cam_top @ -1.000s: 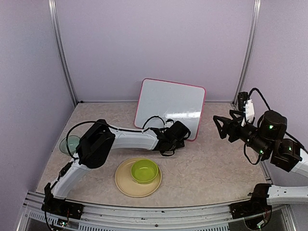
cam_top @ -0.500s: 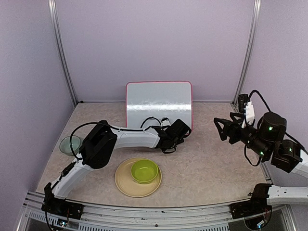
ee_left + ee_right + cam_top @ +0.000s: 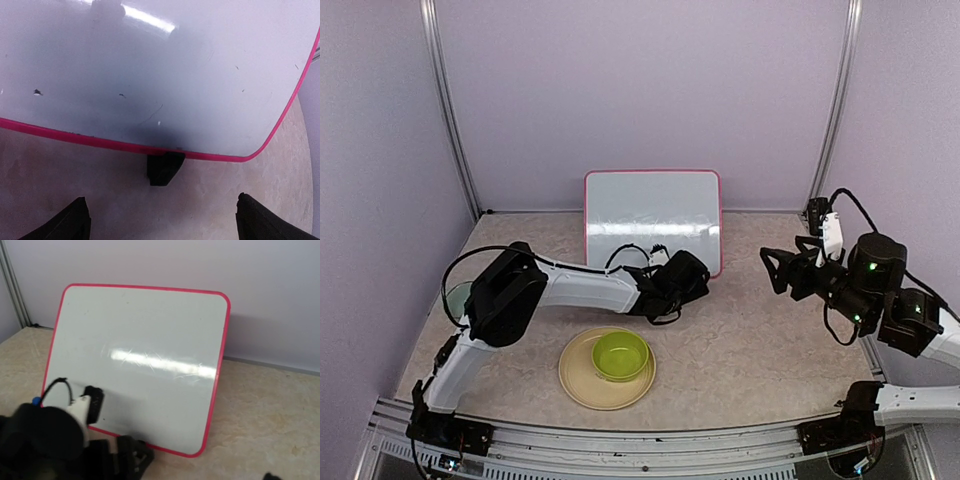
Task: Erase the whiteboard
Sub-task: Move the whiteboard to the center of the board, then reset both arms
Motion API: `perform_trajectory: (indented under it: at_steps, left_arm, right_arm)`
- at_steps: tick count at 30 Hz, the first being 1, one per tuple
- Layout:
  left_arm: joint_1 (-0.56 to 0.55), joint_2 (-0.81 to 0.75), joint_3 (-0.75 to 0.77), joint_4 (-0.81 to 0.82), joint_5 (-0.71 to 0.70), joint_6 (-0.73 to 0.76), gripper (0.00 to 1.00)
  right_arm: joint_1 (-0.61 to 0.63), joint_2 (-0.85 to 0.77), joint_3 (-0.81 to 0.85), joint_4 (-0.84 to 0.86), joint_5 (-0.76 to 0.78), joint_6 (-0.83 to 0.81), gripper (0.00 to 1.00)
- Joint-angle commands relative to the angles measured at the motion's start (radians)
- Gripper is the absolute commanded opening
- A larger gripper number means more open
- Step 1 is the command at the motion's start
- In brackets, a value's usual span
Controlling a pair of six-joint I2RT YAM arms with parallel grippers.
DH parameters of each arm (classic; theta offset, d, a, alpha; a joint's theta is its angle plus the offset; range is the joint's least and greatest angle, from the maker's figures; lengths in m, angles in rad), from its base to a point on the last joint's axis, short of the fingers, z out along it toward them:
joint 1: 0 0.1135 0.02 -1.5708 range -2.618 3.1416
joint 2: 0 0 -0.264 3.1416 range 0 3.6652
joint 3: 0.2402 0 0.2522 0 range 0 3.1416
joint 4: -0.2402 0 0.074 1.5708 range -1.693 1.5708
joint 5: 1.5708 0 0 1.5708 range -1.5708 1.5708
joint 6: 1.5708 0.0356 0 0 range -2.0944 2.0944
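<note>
The rectangular whiteboard (image 3: pixel 653 218) with its rounded pink-red frame is standing upright at the back centre of the beige marbled tabletop (image 3: pixel 760 340), leaning slightly toward the pale purple back wall (image 3: pixel 640 90). Its face is showing glare and only a few tiny dark specks in the left wrist view (image 3: pixel 150 75). One small black foot (image 3: pixel 164 168) is jutting out from under the lower frame there. The left gripper (image 3: pixel 688 272) is sitting low just in front of the board's lower right part, hiding a stretch of the bottom frame from above; its jaws are standing wide apart (image 3: pixel 162 225) with nothing between them. In the right wrist view the left arm's black wrist (image 3: pixel 45 435) is covering the board's (image 3: pixel 145 360) lower left corner. Nearer the arm bases, a lime-green round bowl (image 3: pixel 621 355) is resting on a pale yellow round plate (image 3: pixel 575 378), well apart from the board. A small translucent green dish (image 3: pixel 458 298) is lying at the left, partly hidden behind the left arm (image 3: pixel 510 295). The right gripper (image 3: pixel 772 270) is hanging in the air to the right of the board, pointing toward it, its jaws spread and empty.
</note>
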Motion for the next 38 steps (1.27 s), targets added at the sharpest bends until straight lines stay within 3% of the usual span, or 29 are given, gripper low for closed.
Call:
perform_trajectory:
  at_steps: [1, 8, 13, 17, 20, 23, 28, 38]
  left_arm:
    - [-0.039, -0.136, -0.109, 0.037, -0.060, 0.084, 0.99]
    - [-0.103, -0.495, -0.384, 0.086, -0.219, 0.245, 0.99]
    - [-0.097, -0.844, -0.701, 0.061, -0.341, 0.355, 0.99]
    - [-0.026, -1.157, -0.962, -0.007, -0.313, 0.351, 0.99]
    - [0.011, -1.400, -1.074, -0.062, -0.280, 0.377, 0.99]
    - [0.020, -1.597, -1.083, -0.218, -0.321, 0.378, 0.99]
    - [0.023, -1.776, -1.058, -0.356, -0.380, 0.406, 0.99]
    - [0.046, -1.804, -1.007, -0.425, -0.391, 0.447, 0.99]
  right_arm:
    - [-0.010, 0.009, 0.009, -0.008, 0.030, -0.001, 0.87]
    - [-0.013, 0.051, 0.040, -0.104, 0.052, 0.030, 0.93]
    - [-0.015, 0.032, 0.055, -0.160, 0.059, 0.067, 0.99]
    - [-0.015, -0.010, 0.055, -0.187, 0.123, 0.065, 1.00]
    - [-0.014, -0.030, 0.084, -0.225, 0.185, 0.069, 1.00]
    - [-0.014, -0.028, 0.126, -0.250, 0.209, 0.070, 1.00]
    - [-0.015, -0.019, 0.160, -0.251, 0.231, 0.051, 1.00]
    - [-0.014, -0.003, 0.174, -0.260, 0.258, 0.069, 1.00]
